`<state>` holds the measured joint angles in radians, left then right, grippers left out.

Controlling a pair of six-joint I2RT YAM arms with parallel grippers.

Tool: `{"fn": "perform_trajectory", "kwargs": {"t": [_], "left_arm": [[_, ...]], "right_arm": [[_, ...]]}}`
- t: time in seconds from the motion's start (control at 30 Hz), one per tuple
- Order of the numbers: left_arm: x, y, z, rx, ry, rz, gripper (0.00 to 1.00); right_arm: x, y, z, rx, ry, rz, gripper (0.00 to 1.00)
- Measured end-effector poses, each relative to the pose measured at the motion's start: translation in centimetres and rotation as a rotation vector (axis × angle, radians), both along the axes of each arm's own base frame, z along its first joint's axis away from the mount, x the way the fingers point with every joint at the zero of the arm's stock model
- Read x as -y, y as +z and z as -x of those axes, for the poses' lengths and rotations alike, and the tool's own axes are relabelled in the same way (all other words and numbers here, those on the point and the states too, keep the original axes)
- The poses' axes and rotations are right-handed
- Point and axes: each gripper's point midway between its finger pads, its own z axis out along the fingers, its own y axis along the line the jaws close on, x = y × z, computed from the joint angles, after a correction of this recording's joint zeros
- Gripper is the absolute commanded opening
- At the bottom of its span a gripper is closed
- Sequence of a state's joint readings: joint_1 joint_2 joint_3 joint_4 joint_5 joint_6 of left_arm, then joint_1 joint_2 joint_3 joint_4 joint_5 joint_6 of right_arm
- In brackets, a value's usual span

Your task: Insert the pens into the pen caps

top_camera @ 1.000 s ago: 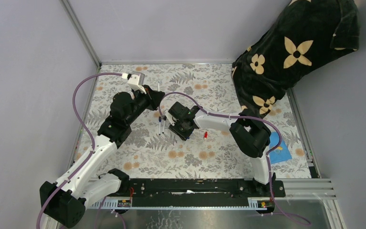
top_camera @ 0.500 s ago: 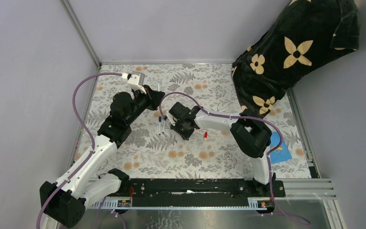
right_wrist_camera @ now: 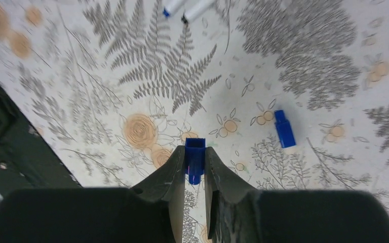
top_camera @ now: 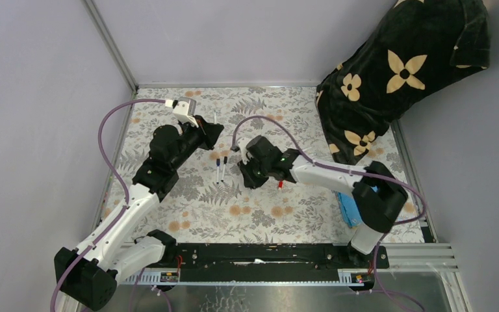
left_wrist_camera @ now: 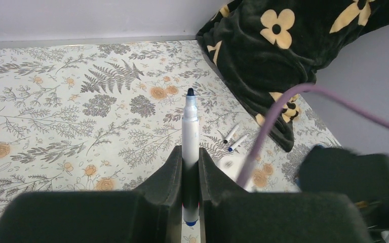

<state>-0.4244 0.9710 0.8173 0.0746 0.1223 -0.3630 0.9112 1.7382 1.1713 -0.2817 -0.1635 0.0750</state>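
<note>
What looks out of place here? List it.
Nothing damaged or spilled. A blue cap lies loose on the table, and a dark flowered cloth drapes over its far right corner.

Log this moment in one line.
left jaws: shut on pen | right jaws: shut on blue cap | loose: second blue cap, two pens | capping: not done

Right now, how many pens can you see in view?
3. The held pen is clamped in the left fingers; the second pen and third pen lie side by side on the floral mat. Others may be hidden.
</note>
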Motion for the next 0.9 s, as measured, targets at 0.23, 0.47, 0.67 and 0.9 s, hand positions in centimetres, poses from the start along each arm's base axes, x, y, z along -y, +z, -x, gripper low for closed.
{"fn": "perform_trajectory", "kwargs": {"t": [0.23,0.47,0.67,0.9], "left_arm": [[0.0,0.4,0.3,0.019,-0.010,-0.003,0.11],[1.2,0.3,0.8,0.014,-0.086,-0.003,0.00],[2.4,1.1,0.7,0.026,-0.149,0.009,0.00],[5.4,3.8,-0.2,0.077,-0.263,0.050,0.00]], "right_arm": [[1.0,7.6,-2.5,0.142,-0.173,-0.287,0.00],[3.4,13.8,-3.0,0.280,-0.300,-0.501,0.00],[6.6,16.7,-4.3,0.329,-0.430,-0.616,0.00],[8.5,22.0,-3.9,0.431,-0.489,-0.801,0.00]]}}
